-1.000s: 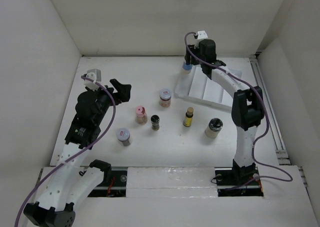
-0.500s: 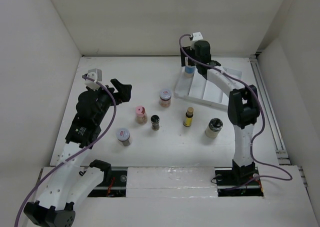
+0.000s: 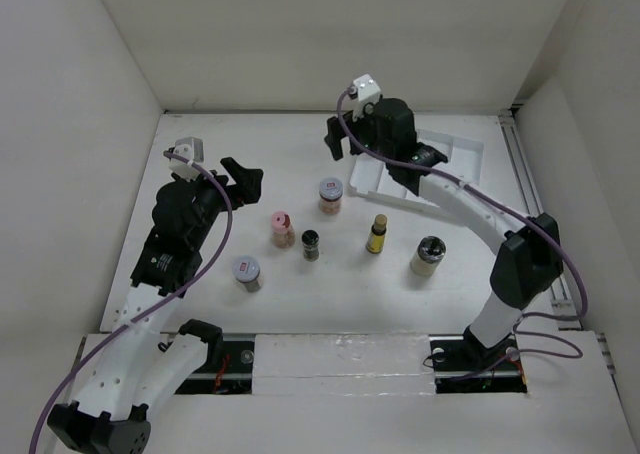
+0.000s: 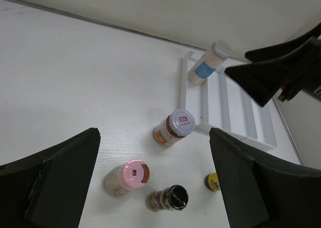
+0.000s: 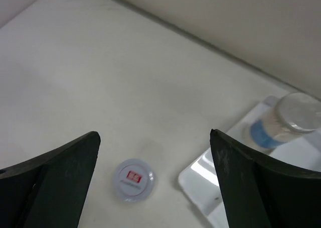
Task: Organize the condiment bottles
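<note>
In the tray (image 5: 200, 170), near the wide-open right hand (image 3: 338, 139), sits one blue-labelled jar (image 5: 286, 120).

bright, even overhead light, soft faint shadows, right wrist view slightly blurred

The left gripper (image 4: 153, 133) is gaping across the lower frame. Upper right, a blue-labelled jar (image 4: 206, 65) is sitting, perhaps tilted, in the leftmost slot of the white tray (image 4: 235, 116). Below it, a red-labelled jar (image 4: 174, 127), pink-capped jar (image 4: 128, 175), black-capped jar (image 4: 168, 198) and yellow bottle (image 4: 213, 181) are standing.
</note>
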Action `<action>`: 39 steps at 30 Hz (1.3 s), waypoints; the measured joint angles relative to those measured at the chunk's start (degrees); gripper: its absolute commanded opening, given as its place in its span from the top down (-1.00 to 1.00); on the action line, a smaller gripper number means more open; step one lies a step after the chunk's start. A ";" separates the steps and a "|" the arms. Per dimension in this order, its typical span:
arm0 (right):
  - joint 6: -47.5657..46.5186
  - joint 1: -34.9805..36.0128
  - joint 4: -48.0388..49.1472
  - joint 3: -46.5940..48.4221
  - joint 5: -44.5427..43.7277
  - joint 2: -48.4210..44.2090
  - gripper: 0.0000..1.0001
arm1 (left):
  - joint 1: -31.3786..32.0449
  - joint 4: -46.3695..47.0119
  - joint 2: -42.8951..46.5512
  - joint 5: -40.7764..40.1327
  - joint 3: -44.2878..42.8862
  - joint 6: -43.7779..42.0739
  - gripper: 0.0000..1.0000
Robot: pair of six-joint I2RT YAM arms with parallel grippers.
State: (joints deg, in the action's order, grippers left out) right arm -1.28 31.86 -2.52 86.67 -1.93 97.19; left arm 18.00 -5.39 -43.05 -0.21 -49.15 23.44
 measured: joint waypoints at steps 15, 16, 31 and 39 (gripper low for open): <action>0.50 4.92 -11.30 -5.09 5.46 9.31 -0.91 | 0.00 0.00 -0.63 0.07 0.00 0.00 -0.74; 0.66 4.96 -11.56 -5.03 5.55 9.73 -0.87 | 0.00 0.00 -0.63 0.11 0.00 0.00 -0.74; 2.47 5.09 -10.19 -2.82 5.29 13.92 -0.26 | 0.00 0.00 -0.59 0.59 0.00 0.00 -0.74; 2.67 5.35 -9.97 -2.71 4.28 13.86 -0.10 | 0.00 0.00 -0.07 0.76 0.00 0.00 -0.74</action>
State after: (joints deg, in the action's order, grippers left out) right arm 1.39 37.21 -12.49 83.96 2.35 111.04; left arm 18.00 -5.39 -43.11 0.56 -49.15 23.44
